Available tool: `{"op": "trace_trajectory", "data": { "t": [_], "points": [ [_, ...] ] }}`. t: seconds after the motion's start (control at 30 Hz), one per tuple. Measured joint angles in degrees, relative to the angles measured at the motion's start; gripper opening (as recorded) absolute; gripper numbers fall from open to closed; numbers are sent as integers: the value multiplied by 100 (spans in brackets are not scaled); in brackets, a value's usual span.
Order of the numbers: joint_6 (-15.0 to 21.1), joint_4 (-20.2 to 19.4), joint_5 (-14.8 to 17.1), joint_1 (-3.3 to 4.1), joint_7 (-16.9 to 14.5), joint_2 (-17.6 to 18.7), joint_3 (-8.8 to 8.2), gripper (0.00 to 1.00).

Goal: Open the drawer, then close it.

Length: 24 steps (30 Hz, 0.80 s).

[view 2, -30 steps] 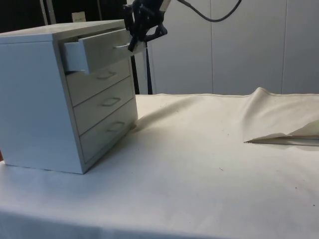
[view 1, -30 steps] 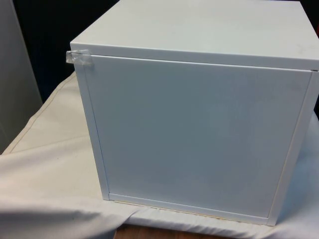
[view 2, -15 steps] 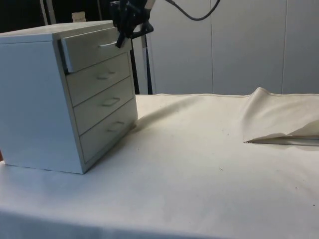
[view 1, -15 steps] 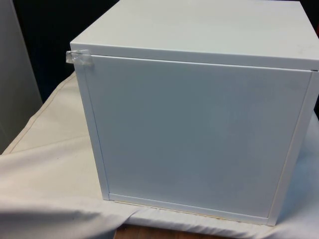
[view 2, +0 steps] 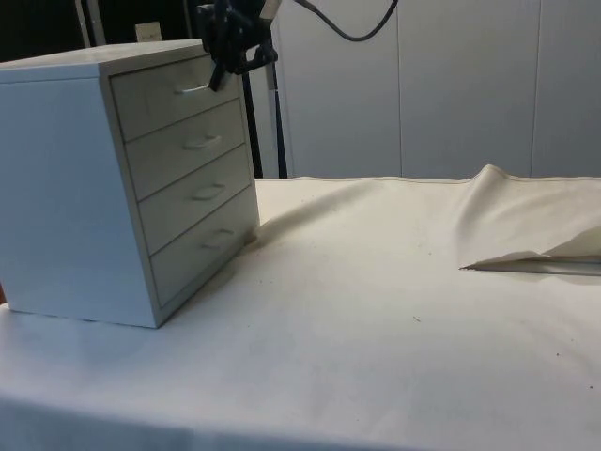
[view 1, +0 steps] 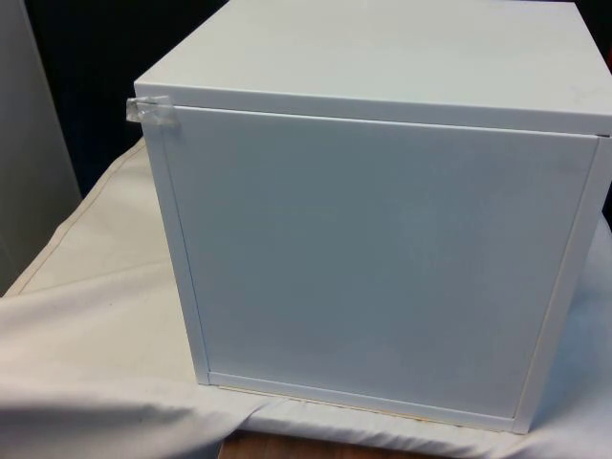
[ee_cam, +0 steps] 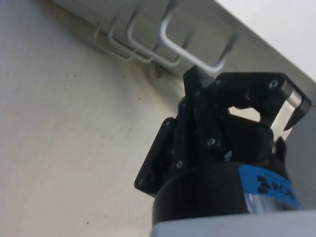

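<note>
The white chest of drawers (view 1: 382, 268) turns its plain back to the front view. From the side, the chest (view 2: 66, 188) shows several drawers, all flush with its face. The top drawer (view 2: 155, 99) sits fully in, its metal handle (view 2: 192, 89) sticking out. My black gripper (view 2: 220, 75) hangs right at that handle, close against the drawer front. In the wrist view the top handle (ee_cam: 190, 52) lies just past my gripper (ee_cam: 207, 79), with the lower drawers' handles (ee_cam: 128, 44) lined up beyond it.
A piece of clear tape (view 1: 153, 112) sticks to the chest's upper back corner. The white cloth (view 2: 376, 310) spreads wide in front of the drawers. A raised fold in the cloth (view 2: 526, 235) lies at the side view's right.
The top drawer went from pulled out to fully in. My gripper moved with it towards the chest, staying at the handle.
</note>
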Motion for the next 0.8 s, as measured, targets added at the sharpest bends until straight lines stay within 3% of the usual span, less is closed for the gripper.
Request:
{"op": "trace_trajectory", "data": {
  "t": [0.3, 0.8],
  "points": [
    [-40, -126, 0, 0, -11, -172, 0, 0],
    [-974, -126, 0, 132, -109, -957, 69, 0]
  ]
}}
